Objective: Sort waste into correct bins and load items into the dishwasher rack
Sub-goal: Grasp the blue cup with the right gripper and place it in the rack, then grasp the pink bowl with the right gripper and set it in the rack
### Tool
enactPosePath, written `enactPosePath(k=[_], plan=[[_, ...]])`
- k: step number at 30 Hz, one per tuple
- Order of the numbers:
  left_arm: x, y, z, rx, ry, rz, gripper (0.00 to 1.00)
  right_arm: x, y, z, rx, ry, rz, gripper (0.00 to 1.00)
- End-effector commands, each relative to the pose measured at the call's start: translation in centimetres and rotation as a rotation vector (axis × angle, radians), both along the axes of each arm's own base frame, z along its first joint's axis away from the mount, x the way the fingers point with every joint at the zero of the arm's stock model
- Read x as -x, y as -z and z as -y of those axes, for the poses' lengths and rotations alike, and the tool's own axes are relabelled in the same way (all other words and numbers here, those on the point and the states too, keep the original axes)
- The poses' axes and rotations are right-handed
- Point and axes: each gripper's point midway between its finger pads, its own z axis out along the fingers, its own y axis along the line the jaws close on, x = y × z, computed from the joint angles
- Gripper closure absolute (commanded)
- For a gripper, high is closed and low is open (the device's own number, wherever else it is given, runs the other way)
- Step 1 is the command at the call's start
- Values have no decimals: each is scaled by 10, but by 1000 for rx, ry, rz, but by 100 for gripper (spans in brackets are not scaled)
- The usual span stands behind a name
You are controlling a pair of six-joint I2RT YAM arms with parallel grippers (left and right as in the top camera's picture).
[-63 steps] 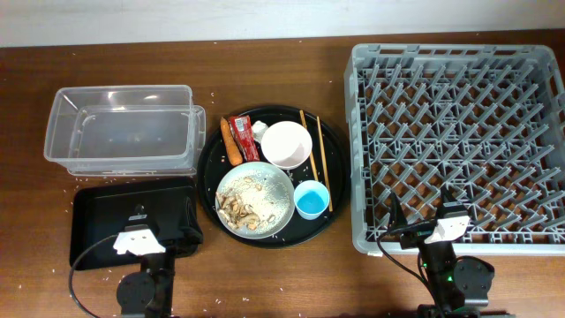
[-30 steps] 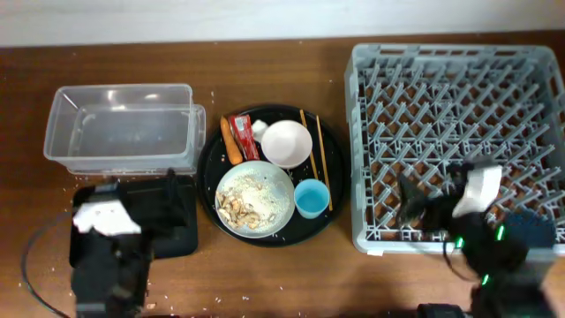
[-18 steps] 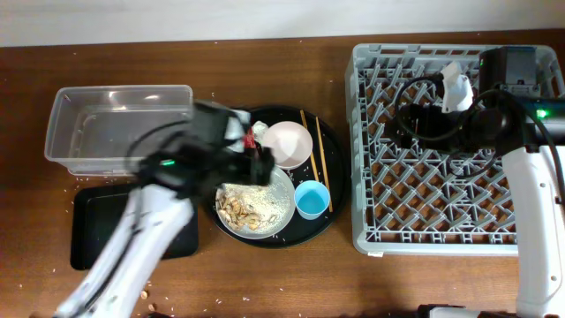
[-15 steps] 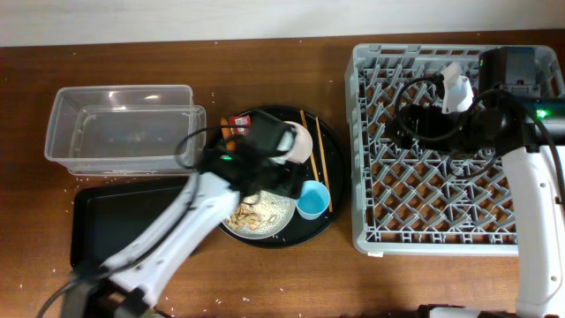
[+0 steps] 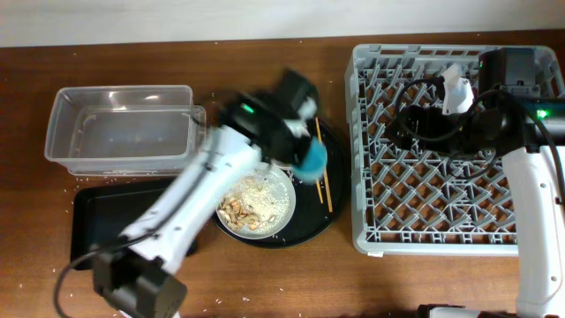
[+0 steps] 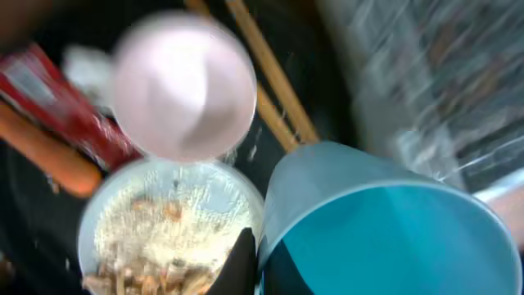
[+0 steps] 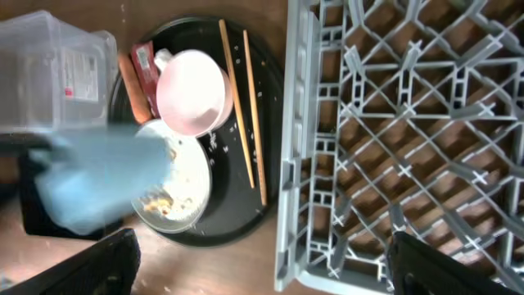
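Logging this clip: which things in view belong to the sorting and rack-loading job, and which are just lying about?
Job: red wrapper, tissue, carrot, food scraps, pale plate, white bowl, light-blue cup, chopsticks, clear tub, black rectangular tray, round black tray, grey rack.
Lying about: loose rice grains on the table.

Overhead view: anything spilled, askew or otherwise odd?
Loose white grains are scattered on the table by a corner of the clear tub, off the plate that holds the scraps. Otherwise nothing stands out; the light-blue cup is just blurred in the left gripper.
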Motion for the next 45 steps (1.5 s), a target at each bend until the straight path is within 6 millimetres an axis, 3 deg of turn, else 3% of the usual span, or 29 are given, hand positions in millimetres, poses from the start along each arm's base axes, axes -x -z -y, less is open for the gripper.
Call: enactPosePath(k=[1, 2, 5, 9, 12, 15, 18, 20, 22, 23, 25, 26, 27, 28, 29, 31, 32, 33, 35, 37, 40, 43, 45], plan=[[-27, -91, -5, 530, 40, -40, 100, -1, -15, -12, -73, -31, 43, 11], [-30, -109, -11, 695, 78, -86, 100, -2, -28, -33, -166, -149, 111, 17], [-26, -149, -30, 1035, 193, -190, 100, -2, -76, -91, -383, -451, 343, 17], [-16, -164, -28, 1120, 252, -227, 100, 10, -110, -145, -426, -774, 614, 7], [-10, -172, -27, 1164, 282, -247, 100, 9, -123, -163, -426, -844, 704, 5], [-7, -172, -23, 1165, 293, -255, 100, 0, -132, -168, -461, -807, 712, 6], [-4, -171, -16, 1153, 306, -261, 100, 11, -133, -184, -481, -854, 704, 22], [-4, -170, -16, 1150, 304, -259, 100, 12, -133, -185, -483, -856, 702, 27], [-7, -166, -16, 1129, 289, -250, 100, 13, -132, -185, -485, -853, 693, 39], [-9, -163, -16, 1109, 276, -241, 94, 12, -131, -184, -486, -843, 681, 41], [-12, -159, -17, 1088, 261, -232, 28, 4, -125, -168, -444, -777, 659, 43], [-14, -156, -17, 1073, 251, -225, 3, -1, -123, -157, -420, -736, 647, 43], [-18, -151, -18, 1045, 230, -211, 1, -5, -121, -140, -398, -677, 630, 44], [-28, -141, -25, 987, 178, -180, 1, -12, -116, -91, -368, -520, 580, 44], [-32, -138, -30, 972, 159, -168, 1, -14, -111, -62, -347, -421, 544, 44], [-35, -137, -34, 968, 146, -161, 1, -16, -74, 22, -209, -108, 382, 44], [-35, -137, -34, 968, 146, -161, 1, -3, -42, 83, -87, 172, 206, 44], [-36, -136, -35, 958, 140, -157, 1, 25, -15, 138, 46, 457, 24, 44], [-43, -127, -38, 906, 104, -136, 1, 61, 3, 175, 177, 655, -138, 44], [-42, -126, -38, 905, 100, -145, 1, 86, 19, 204, 325, 813, -282, 44], [-37, -123, -39, 901, 81, -182, 1, 85, 62, 204, 297, 776, -471, 45], [-37, -122, -39, 898, 79, -181, 1, 74, 91, 200, 231, 739, -573, 44], [-42, -115, -42, 851, 50, -164, 1, 66, 106, 192, 189, 696, -616, 29]])
